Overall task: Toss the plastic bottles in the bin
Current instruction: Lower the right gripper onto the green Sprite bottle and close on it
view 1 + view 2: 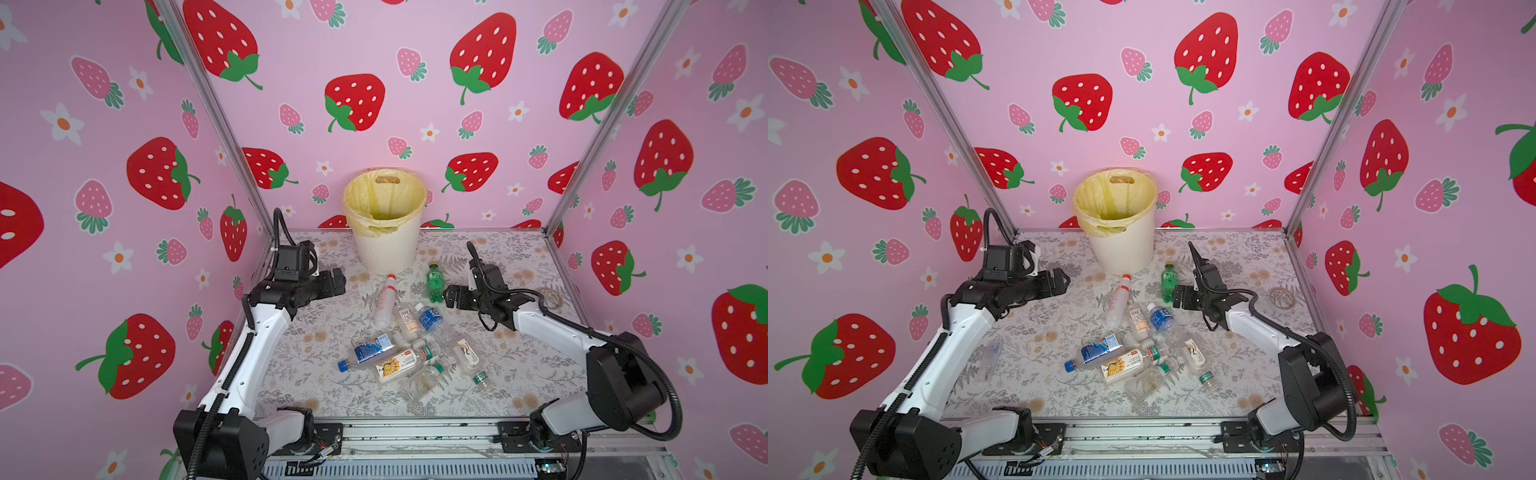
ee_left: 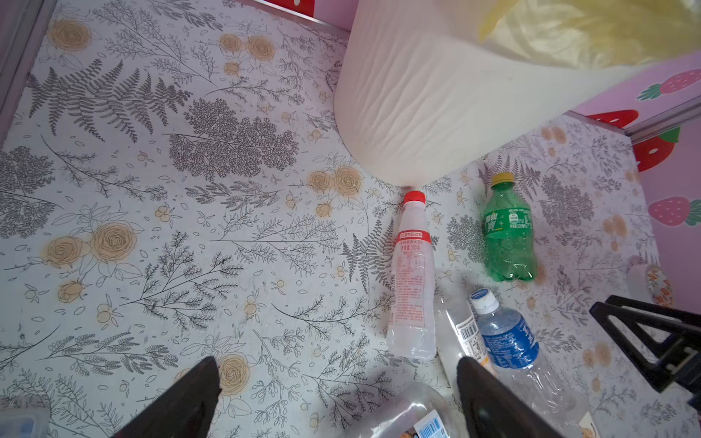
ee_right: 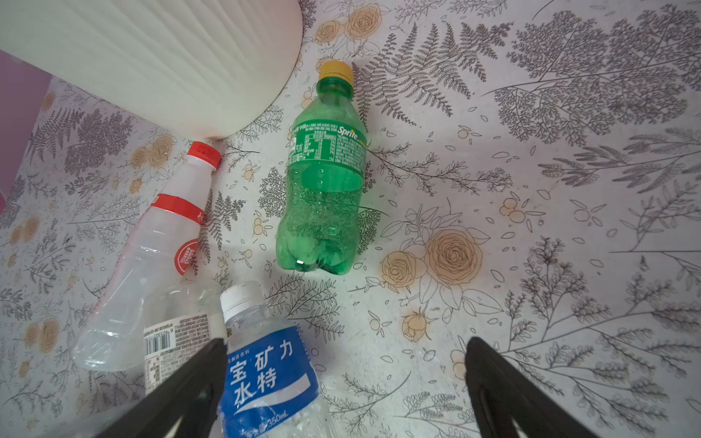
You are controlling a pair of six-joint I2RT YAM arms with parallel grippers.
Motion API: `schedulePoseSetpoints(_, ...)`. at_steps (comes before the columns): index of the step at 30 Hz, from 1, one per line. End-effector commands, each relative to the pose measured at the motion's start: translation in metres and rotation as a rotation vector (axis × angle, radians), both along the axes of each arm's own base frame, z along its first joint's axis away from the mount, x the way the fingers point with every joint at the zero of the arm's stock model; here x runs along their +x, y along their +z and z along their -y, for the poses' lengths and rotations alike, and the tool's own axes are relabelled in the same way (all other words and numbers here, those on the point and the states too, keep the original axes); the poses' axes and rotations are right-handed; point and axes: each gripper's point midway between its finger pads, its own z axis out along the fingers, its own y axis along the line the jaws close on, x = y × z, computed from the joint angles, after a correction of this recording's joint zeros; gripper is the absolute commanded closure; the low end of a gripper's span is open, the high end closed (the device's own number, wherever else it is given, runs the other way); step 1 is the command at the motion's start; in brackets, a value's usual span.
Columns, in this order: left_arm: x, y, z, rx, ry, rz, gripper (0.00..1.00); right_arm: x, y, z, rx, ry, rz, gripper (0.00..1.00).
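The cream ribbed bin point(image 1: 386, 249) point(image 1: 1119, 249) with its yellow liner stands at the back middle of the table. Several plastic bottles lie in front of it: a red-capped one point(image 1: 385, 299) point(image 2: 413, 280) point(image 3: 159, 246) touching the bin's foot, a green one point(image 1: 435, 283) point(image 3: 324, 189), a blue-labelled one point(image 1: 430, 318) point(image 3: 265, 375), and a heap with a sunflower-labelled one point(image 1: 397, 365). My left gripper point(image 1: 336, 280) point(image 2: 337, 364) hangs open, left of the bottles. My right gripper point(image 1: 451, 297) point(image 3: 346, 343) is open beside the green bottle, holding nothing.
A roll of tape point(image 1: 550, 297) point(image 1: 1282, 297) lies on the table at the right, behind my right arm. A clear plastic item point(image 1: 990, 359) lies by my left arm. Strawberry-patterned walls and metal posts point(image 1: 582, 178) close in three sides.
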Motion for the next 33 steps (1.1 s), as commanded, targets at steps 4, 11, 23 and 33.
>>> schedulePoseSetpoints(4, 0.005, 0.008, 0.008, -0.08, -0.012, 0.026, 0.01, 0.015, -0.01, -0.008, -0.011, -0.025, -0.048, 0.01)
schedulePoseSetpoints(11, 0.01, 0.003, 0.014, -0.177, -0.028, -0.01, 0.01, 0.03, -0.023, -0.022, -0.024, -0.01, -0.07, 0.01)
schedulePoseSetpoints(23, 0.015, 0.0, 0.003, -0.257, 0.007, -0.02, 0.01, 0.054, -0.042, -0.046, -0.035, 0.022, -0.1, 0.03)
schedulePoseSetpoints(33, 0.016, 0.001, -0.002, -0.283, 0.02, -0.012, 0.01, 0.063, -0.059, -0.06, -0.037, 0.054, -0.128, 0.07)
